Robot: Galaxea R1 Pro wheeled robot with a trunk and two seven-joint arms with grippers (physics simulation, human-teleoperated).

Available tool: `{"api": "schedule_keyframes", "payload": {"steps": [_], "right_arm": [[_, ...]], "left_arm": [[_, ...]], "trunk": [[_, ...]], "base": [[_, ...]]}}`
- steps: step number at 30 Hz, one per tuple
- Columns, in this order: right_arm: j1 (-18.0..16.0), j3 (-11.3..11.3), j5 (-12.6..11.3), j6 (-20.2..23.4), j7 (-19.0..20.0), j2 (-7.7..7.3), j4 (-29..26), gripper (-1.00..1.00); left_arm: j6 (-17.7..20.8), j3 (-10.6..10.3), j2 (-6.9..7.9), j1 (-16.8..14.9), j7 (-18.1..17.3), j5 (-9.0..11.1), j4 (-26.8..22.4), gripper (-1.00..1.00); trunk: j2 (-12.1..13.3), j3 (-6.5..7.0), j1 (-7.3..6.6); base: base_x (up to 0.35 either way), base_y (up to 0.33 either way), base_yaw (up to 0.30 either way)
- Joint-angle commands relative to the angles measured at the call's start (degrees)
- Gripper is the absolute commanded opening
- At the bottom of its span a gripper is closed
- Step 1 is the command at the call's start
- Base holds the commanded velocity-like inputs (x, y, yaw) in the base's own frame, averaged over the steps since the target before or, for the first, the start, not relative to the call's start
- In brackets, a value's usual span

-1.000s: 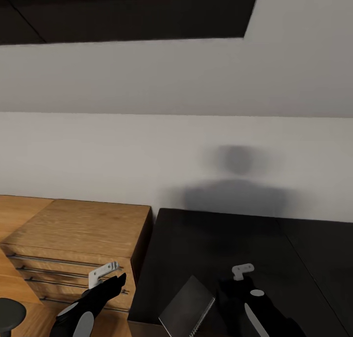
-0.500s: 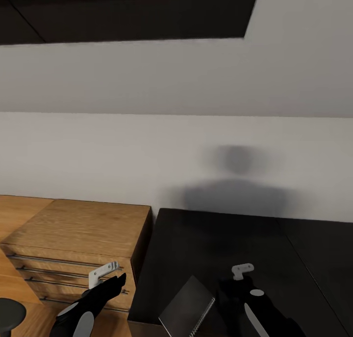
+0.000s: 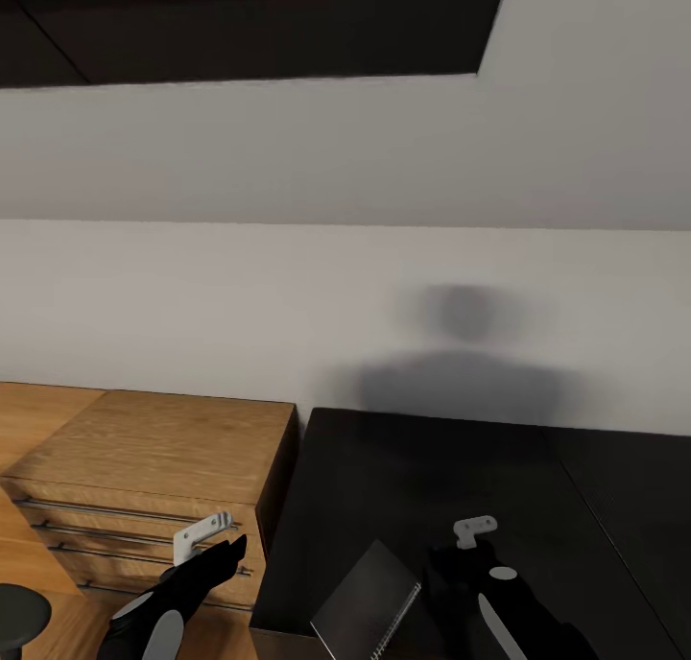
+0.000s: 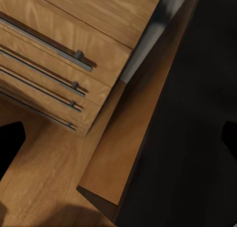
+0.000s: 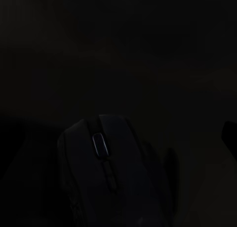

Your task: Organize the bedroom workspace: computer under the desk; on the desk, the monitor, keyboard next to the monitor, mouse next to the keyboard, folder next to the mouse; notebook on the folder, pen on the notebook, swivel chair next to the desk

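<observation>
Black table (image 3: 422, 468) beside wooden drawers (image 3: 144, 487); notebook (image 3: 369, 602) in head view, mouse (image 5: 101, 172) in right wrist view. Left gripper (image 4: 118, 138) fingers spread; right gripper (image 3: 475, 545) fingers unclear.

Ahead of me a plain pale wall (image 3: 192, 295) runs the full width of my head view, and a soft grey shadow (image 3: 461, 363) falls on it above the black tabletop (image 3: 422, 468), which butts against the wall. High up, a dark recessed panel (image 3: 250, 17) sits in the sloping ceiling above the wall. Just beside the tabletop, on my left, stands a wooden chest of drawers (image 3: 154, 449) with thin metal bar handles (image 4: 74, 54) across its drawer fronts. Below it lies a warm wooden floor (image 4: 44, 182). The light is even and dim.
</observation>
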Motion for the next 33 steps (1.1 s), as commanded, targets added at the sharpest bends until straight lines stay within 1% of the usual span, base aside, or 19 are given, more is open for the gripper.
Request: {"api": "schedule_keyframes", "payload": {"steps": [1, 19, 32, 33], "right_arm": [[-0.05, 0.3, -0.57, 0.24, -0.41, -0.09, -0.11, 1.0], [-0.05, 0.3, -0.57, 0.96, -0.45, -0.01, -0.03, 1.0], [-0.05, 0.25, -0.57, 3.6, -0.41, 0.0, 0.19, 1.0], [-0.05, 0.24, -0.57, 3.65, -0.41, 0.0, 0.18, 1.0]], "left_arm": [[0.19, 0.03, -0.02, -0.04, 0.46, 0.61, -0.08, 1.0], [0.19, 0.05, -0.01, -0.04, 0.49, 0.61, -0.08, 1.0], [0.19, 0.05, -0.01, -0.04, 0.49, 0.61, -0.08, 1.0], [0.19, 0.05, -0.01, -0.04, 0.48, 0.63, -0.08, 1.0]], "trunk": [[-0.06, -0.08, 0.01], [-0.06, -0.08, 0.01], [-0.06, -0.08, 0.01], [-0.46, -0.26, 0.23]], "base": [[0.0, 0.0, 0.0], [0.0, 0.0, 0.0], [0.0, 0.0, 0.0], [0.0, 0.0, 0.0]]}}
